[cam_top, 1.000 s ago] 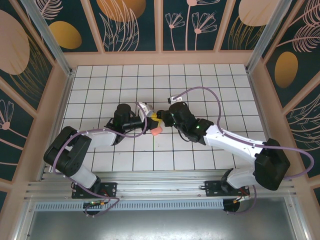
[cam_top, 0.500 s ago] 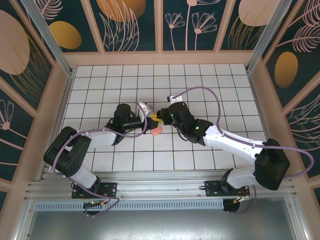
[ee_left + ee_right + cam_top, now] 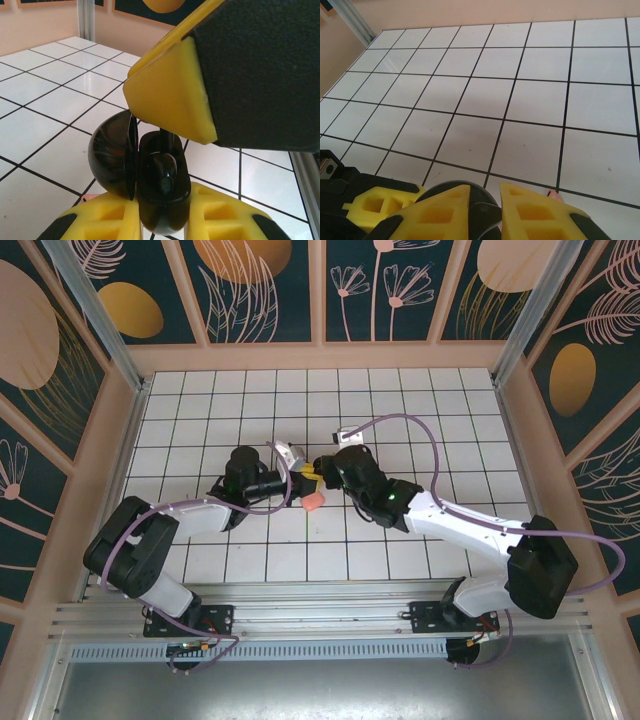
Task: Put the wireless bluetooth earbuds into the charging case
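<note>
Left jaws pinch a glossy black piece [image 3: 162,192] between yellow fingers [image 3: 102,220]. Right jaws are pressed nearly together with a dark rounded shape in the gap, and I cannot tell whether they grip it. Over the middle of the white tiled surface [image 3: 420,410], the left arm [image 3: 190,512] and right arm [image 3: 450,520] meet tip to tip. A salmon-pink object lies on the surface just beside those tips, toward the bases.
</note>
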Tool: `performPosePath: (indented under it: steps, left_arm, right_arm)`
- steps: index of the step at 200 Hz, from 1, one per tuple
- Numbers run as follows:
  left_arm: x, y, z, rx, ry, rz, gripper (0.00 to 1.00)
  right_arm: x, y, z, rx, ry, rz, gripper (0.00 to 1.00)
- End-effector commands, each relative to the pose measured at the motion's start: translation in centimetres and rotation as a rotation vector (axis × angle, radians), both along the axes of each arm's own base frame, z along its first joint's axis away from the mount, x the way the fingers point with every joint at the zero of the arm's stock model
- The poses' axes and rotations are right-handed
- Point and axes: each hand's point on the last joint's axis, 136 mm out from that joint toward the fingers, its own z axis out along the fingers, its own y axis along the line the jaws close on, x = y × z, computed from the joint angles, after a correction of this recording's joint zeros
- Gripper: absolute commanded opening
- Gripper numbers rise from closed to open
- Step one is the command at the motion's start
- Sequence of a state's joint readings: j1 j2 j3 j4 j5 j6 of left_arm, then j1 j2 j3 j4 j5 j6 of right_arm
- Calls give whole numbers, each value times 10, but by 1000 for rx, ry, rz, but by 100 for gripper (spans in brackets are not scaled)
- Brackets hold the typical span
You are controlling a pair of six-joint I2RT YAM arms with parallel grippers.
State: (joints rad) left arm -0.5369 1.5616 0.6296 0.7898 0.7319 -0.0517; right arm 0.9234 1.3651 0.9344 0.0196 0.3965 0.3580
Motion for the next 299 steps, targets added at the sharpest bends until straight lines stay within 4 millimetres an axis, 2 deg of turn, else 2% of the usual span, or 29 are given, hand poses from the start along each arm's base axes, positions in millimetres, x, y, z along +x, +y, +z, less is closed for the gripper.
performPosePath:
  steps: [1,49,82,122,155,203,230,250,299]
  left_arm:
    - [-4,-4,29,-63,-72,-24,19]
    - [-3,-3,31,-65,-76,-14,19]
    - [-2,-2,30,-61,-77,-12,19]
    - [-2,-2,29,-54,-79,-9,19]
    - [-5,-1,30,-52,-84,-15,19]
    - [-18,0,38,-73,-109,-65,19]
    - [-26,-1,42,-84,-117,-104,19]
    - [-29,-2,45,-92,-119,-121,19]
    - [-32,-2,50,-103,-125,-143,19]
  right_arm:
    - [1,4,3,-20,-34,-8,19]
    - [-8,9,-1,-36,-26,23,19]
    - [-12,9,4,-12,-26,39,25]
    - [-16,9,27,59,-50,62,37]
    - [-22,6,49,142,-69,100,41]
    - [-24,-12,70,327,-19,246,50]
    - [-22,-26,70,434,47,342,54]
    - [-23,-25,68,446,82,410,57]
    - [-29,1,58,455,183,587,59]
